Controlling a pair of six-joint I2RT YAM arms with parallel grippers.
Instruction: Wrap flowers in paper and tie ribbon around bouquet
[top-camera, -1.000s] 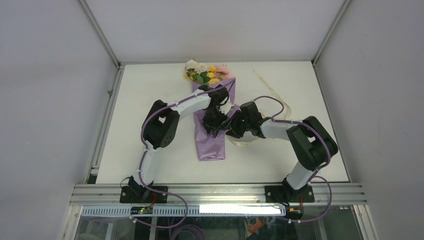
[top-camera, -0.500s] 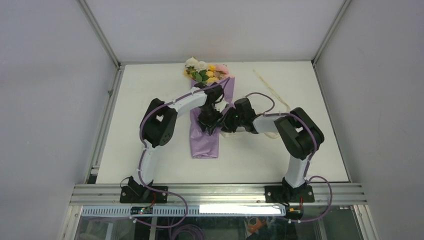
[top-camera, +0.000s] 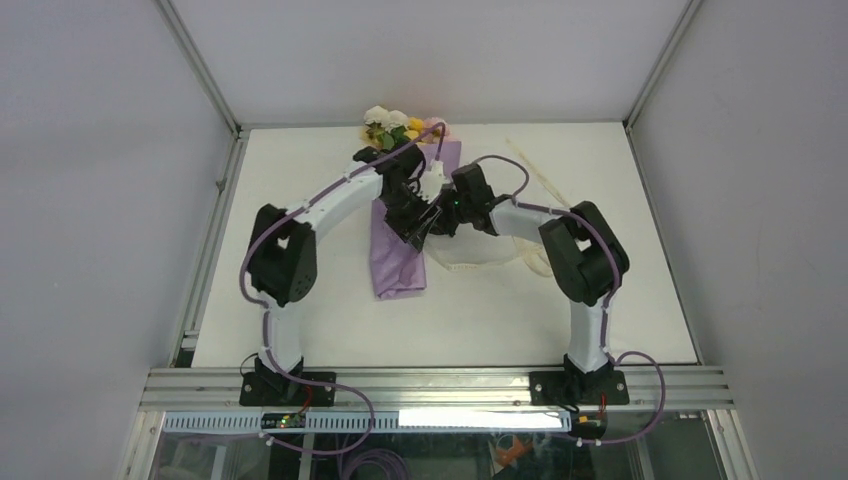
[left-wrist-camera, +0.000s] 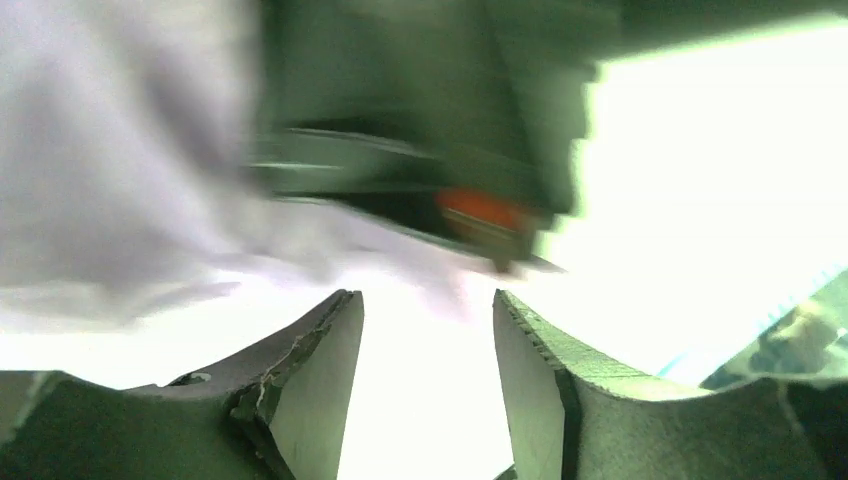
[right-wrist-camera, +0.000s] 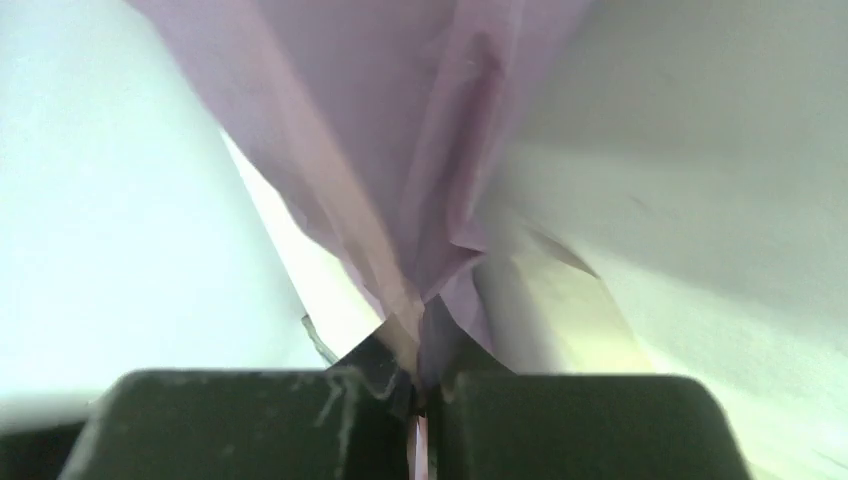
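**Paper fold pinched, ribbon not yet applied**

At the bottom of the right wrist view, the right gripper (right-wrist-camera: 418, 395) is pressed together on a fold of the lilac paper (right-wrist-camera: 400, 150). The left gripper (left-wrist-camera: 428, 310) is spread, with nothing seen between its jaws. In the overhead view the bouquet (top-camera: 398, 255) lies at frame centre, its flowers (top-camera: 390, 122) at the table's (top-camera: 600, 320) upper edge. The ribbon (top-camera: 537, 172) lies apart, upper right. The pinch is best held firm, so the wrap is not loosened while the ribbon is fetched.

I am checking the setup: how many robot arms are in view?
2. The left arm rises from the near left edge of the table, the right arm from the near right. Both reach to the bouquet mid-table. None seems hidden.
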